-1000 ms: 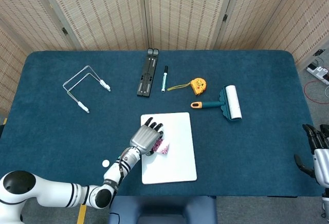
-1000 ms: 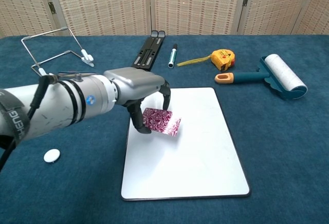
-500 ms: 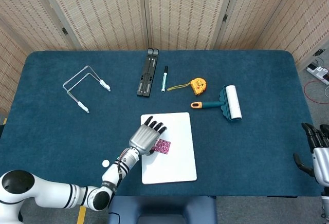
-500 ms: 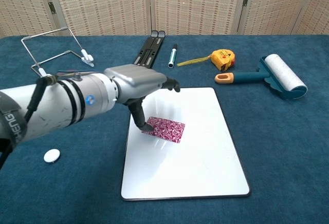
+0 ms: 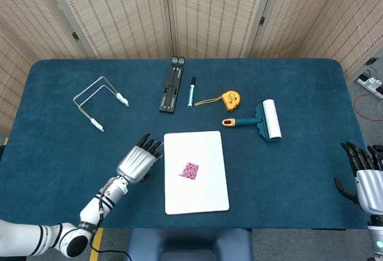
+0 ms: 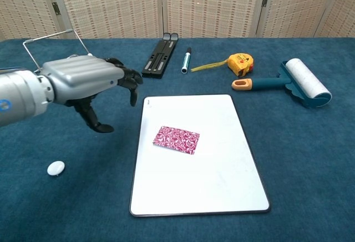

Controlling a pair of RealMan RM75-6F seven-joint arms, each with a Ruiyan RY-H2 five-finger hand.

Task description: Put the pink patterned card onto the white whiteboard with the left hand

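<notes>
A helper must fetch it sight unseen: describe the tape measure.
On the blue table, look behind the white whiteboard, between the pen and the lint roller. The tape measure is the only yellow-orange round thing, with a yellow wrist strap attached.

The small pink patterned card (image 5: pixel 190 170) lay flat mid-frame on the white rectangular whiteboard (image 5: pixel 206 198); the silver left hand (image 5: pixel 137 161) hovered just left, fingers spread.
</notes>
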